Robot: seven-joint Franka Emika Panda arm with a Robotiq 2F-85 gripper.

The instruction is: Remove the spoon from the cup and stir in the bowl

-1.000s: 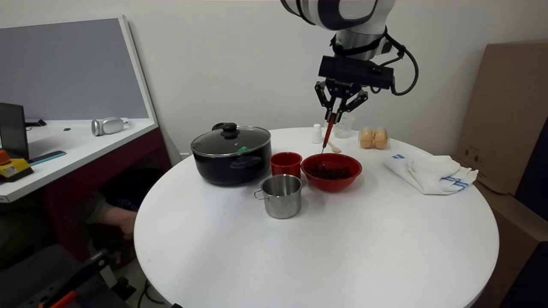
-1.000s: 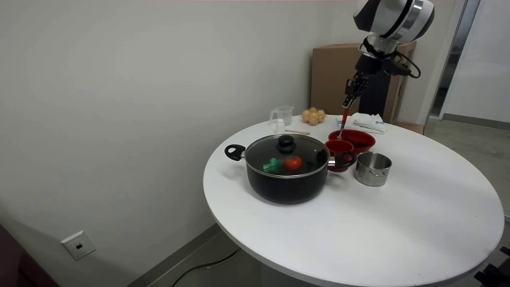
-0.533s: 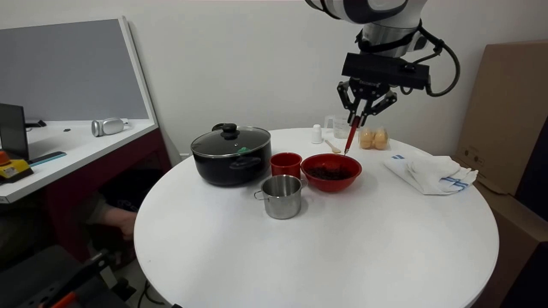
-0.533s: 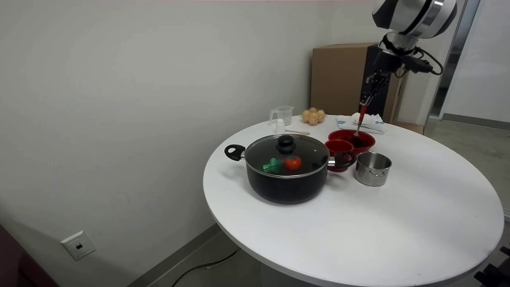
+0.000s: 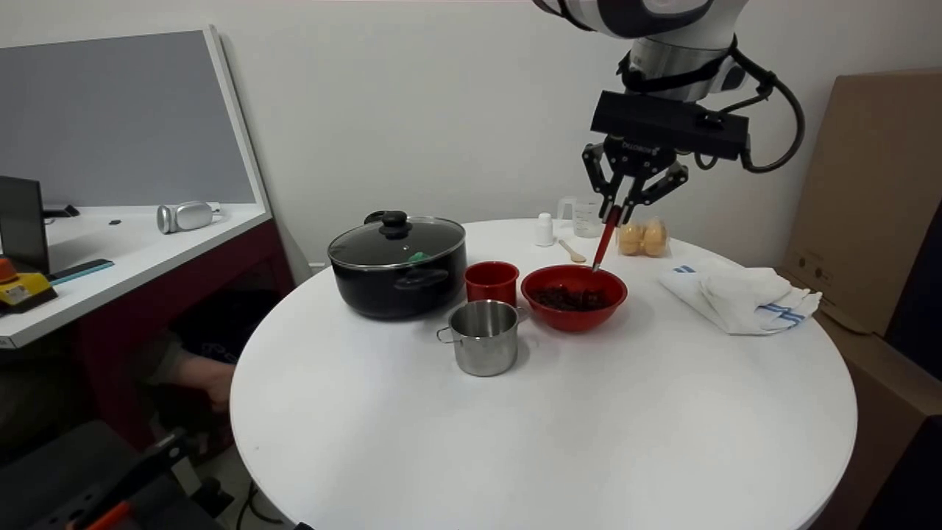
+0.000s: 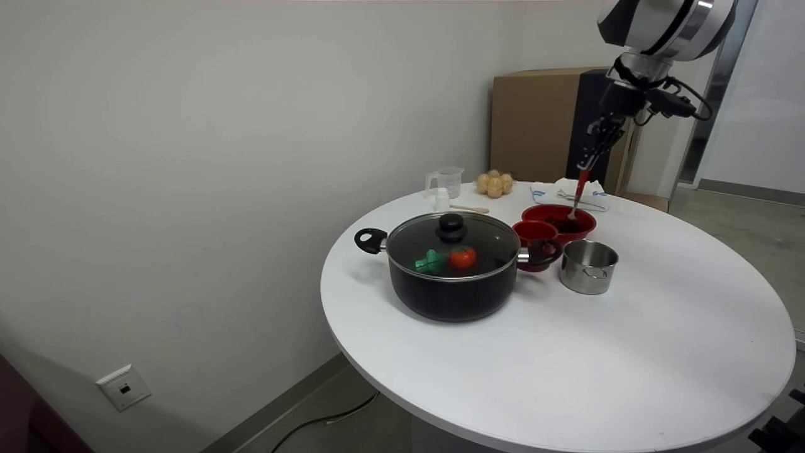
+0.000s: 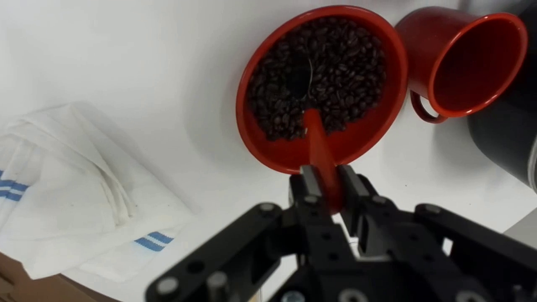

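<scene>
Currently, in the upper middle of the wrist view, the red-handled spoon [image 7: 316, 130] reaches into the red bowl [image 7: 365, 138] over coffee beans [image 7: 344, 75], its upper end clamped in the pincer [image 7: 328, 174] at lower middle, while the red mug [image 7: 444, 54] stands just beside the bowl at upper right on the surface [image 7: 126, 54].
</scene>
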